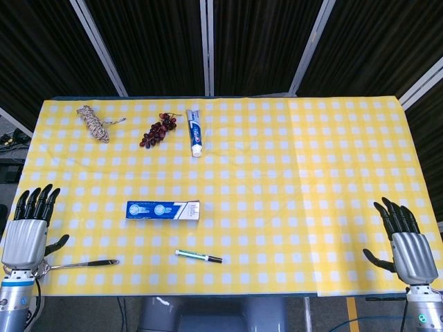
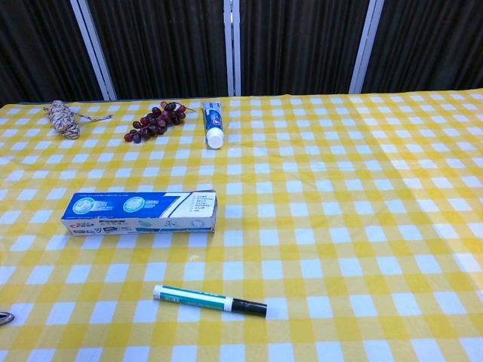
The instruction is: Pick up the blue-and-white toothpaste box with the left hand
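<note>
The blue-and-white toothpaste box (image 1: 163, 209) lies flat on the yellow checked tablecloth, left of centre; the chest view shows the toothpaste box (image 2: 139, 212) lengthwise at mid-left. My left hand (image 1: 31, 227) hovers at the table's near left corner, fingers spread, holding nothing, well to the left of the box. My right hand (image 1: 405, 241) is at the near right corner, fingers apart and empty. Neither hand appears in the chest view.
A marker pen (image 1: 199, 256) lies just in front of the box. A metal utensil (image 1: 83, 263) lies by my left hand. At the far side are a rope bundle (image 1: 92, 122), dark grapes (image 1: 158, 130) and a toothpaste tube (image 1: 194, 131).
</note>
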`<state>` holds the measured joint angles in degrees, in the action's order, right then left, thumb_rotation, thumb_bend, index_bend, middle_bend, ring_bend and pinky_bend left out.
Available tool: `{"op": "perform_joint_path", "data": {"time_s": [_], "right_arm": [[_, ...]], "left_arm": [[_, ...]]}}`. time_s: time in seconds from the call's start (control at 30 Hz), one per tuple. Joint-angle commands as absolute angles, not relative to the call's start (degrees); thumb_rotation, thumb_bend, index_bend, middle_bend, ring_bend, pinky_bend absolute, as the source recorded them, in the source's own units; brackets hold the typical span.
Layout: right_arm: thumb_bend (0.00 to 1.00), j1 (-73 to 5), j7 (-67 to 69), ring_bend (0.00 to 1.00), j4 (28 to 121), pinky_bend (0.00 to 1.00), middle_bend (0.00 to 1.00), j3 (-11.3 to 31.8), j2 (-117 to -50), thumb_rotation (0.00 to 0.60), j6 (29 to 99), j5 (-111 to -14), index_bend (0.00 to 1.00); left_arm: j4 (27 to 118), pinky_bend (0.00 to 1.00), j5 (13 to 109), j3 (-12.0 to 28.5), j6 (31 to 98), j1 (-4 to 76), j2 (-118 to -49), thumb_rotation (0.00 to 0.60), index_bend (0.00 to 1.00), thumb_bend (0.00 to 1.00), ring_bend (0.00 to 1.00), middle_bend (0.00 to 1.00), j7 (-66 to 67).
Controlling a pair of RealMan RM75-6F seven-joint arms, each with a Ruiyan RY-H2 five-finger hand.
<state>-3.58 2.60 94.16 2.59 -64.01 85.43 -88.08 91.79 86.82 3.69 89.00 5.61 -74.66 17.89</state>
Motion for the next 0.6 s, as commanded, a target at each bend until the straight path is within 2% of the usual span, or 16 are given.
{"op": "perform_joint_path", "data": {"time_s": [0.03, 0.6], "right_arm": [[0.08, -3.56, 2.50, 0.00, 94.12, 0.00, 0.00, 2.52, -64.06, 0.600, 85.44, -88.15, 0.00], [0.08, -3.57, 2.13, 0.00, 94.26, 0.00, 0.00, 2.46, -64.09, 0.600, 85.21, -87.95, 0.00]], "left_arm": [[91.83, 0.00, 86.86, 3.71, 89.06, 5.60, -74.62, 0.600, 0.00, 0.09, 0.00, 0.00, 17.83], [91.80, 0.00, 86.92, 3.60, 88.54, 5.87, -74.68, 0.600, 0.00, 0.08, 0.00, 0.00, 18.05]]}}
